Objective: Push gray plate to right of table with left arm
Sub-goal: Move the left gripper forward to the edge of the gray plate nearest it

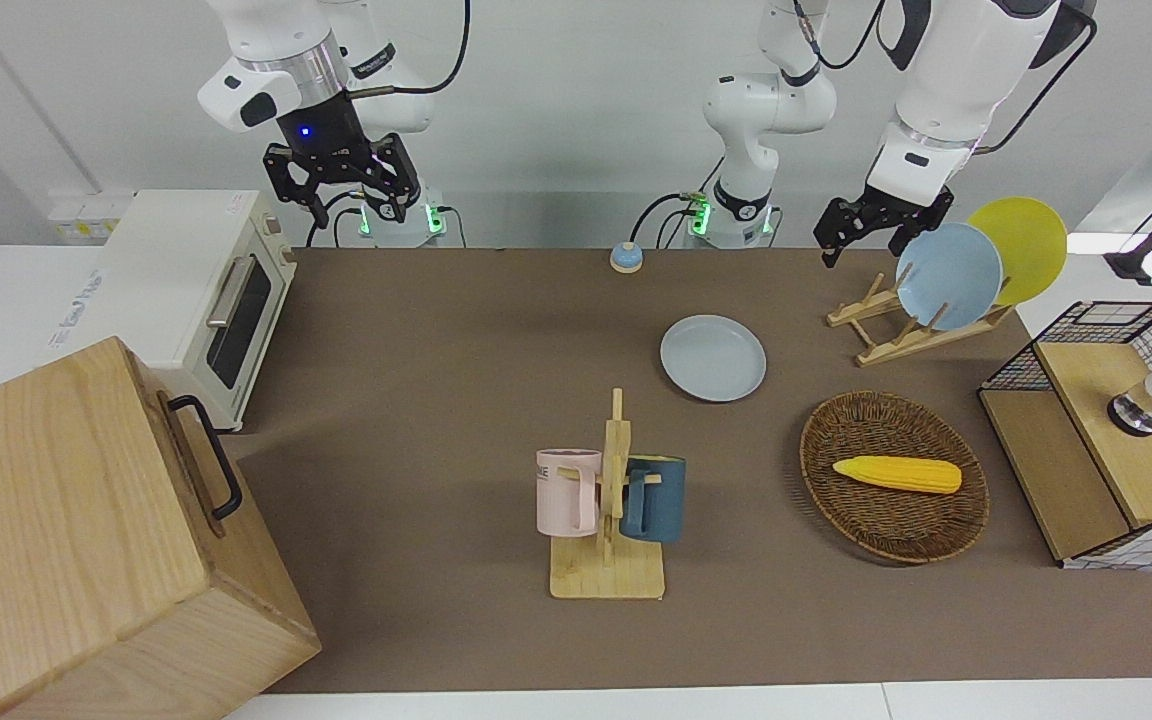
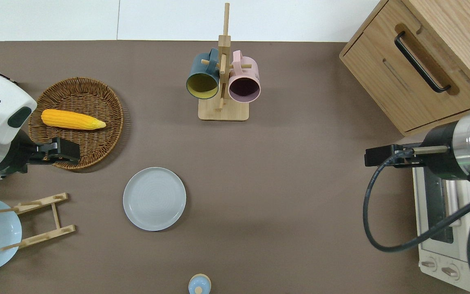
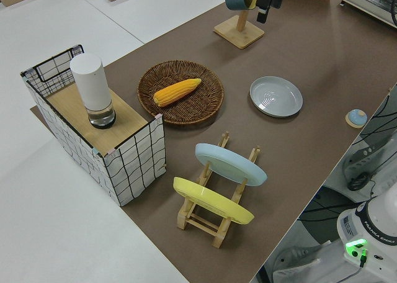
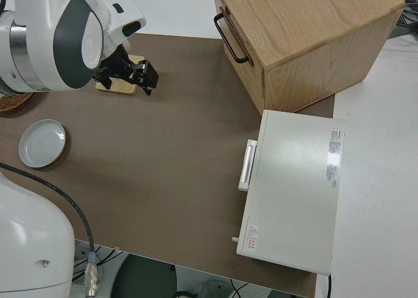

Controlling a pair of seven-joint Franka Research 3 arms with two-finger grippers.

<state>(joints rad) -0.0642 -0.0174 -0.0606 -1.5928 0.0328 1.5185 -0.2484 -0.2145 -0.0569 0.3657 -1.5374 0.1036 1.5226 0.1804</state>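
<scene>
Gray plate (image 2: 154, 199) fully visible, flat on table (image 2: 284, 171), untouched.

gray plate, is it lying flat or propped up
Lying flat: the gray plate rests face up on the table, not in the wooden rack.

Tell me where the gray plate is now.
The gray plate lies flat on the table, toward the left arm's end, nearer to the robots than the wicker basket and beside the wooden plate rack.
</scene>
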